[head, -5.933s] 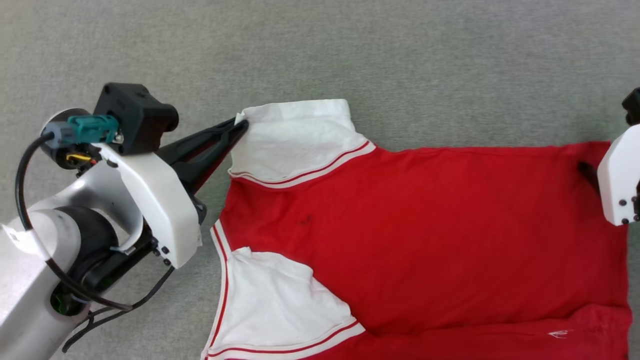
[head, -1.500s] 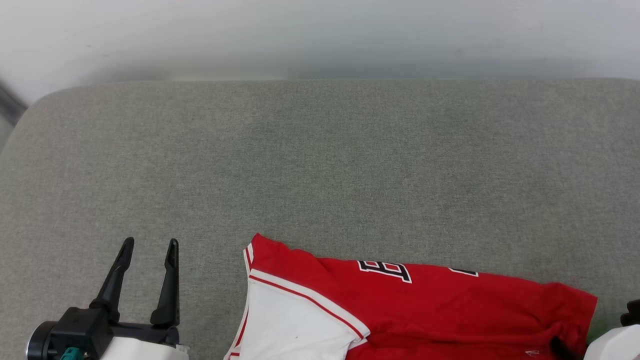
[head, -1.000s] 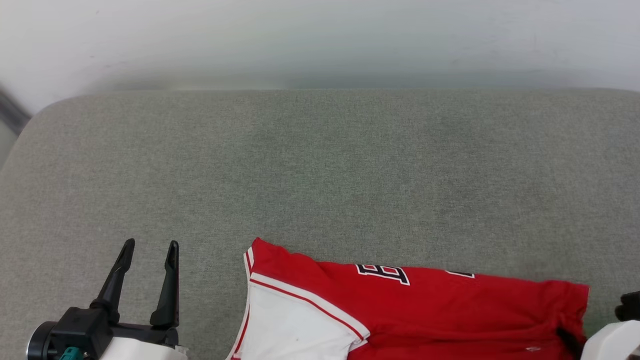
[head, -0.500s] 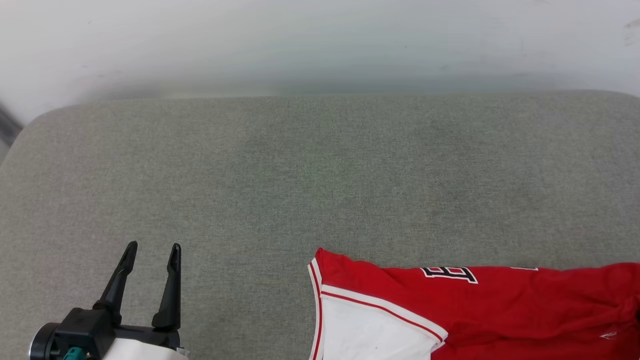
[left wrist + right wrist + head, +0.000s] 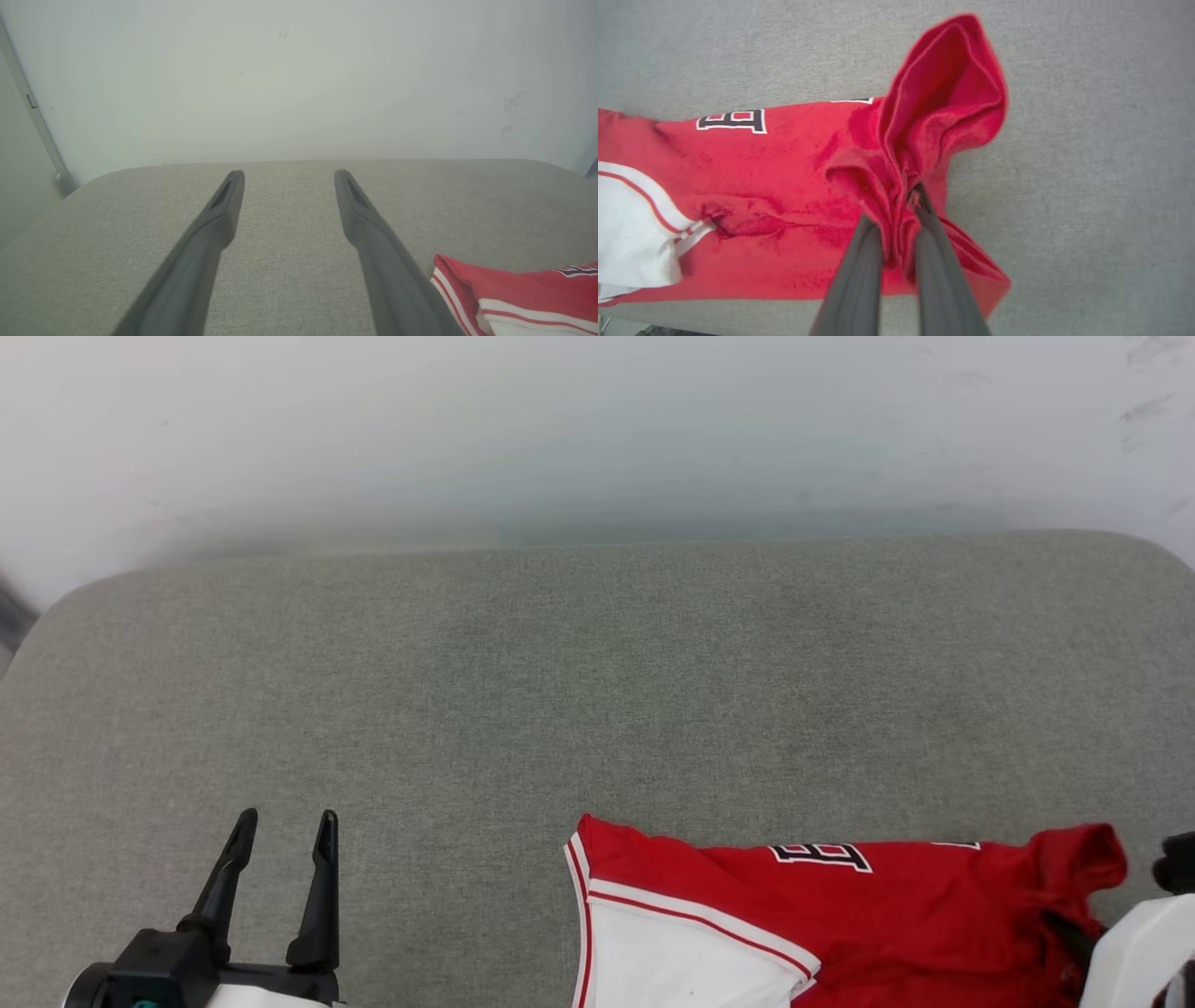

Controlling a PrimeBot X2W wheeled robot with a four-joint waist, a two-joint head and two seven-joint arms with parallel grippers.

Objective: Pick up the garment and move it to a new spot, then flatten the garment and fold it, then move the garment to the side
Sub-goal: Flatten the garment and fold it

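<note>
The garment [image 5: 896, 915] is a red jersey T-shirt with a white sleeve and dark lettering, folded and lying along the near edge of the grey cushion, right of centre. In the right wrist view my right gripper [image 5: 906, 205] is shut on a bunched red fold at the garment's [image 5: 794, 186] right end, the cloth puffing up past the fingertips. The right arm's white housing [image 5: 1134, 952] sits at the lower right of the head view. My left gripper [image 5: 285, 821] stands open over bare cushion at the lower left, well apart from the garment's [image 5: 514, 294] collar end, holding nothing.
The grey fabric cushion [image 5: 579, 681] stretches wide behind and left of the garment, with rounded far corners. A pale wall [image 5: 597, 420] rises right behind its far edge. A grey strip [image 5: 37, 121] runs down the wall at far left.
The head view has shifted, so the camera moved. Over the last second the garment's right end was drawn in and bunched up in my shut right gripper. The left gripper stays open.
</note>
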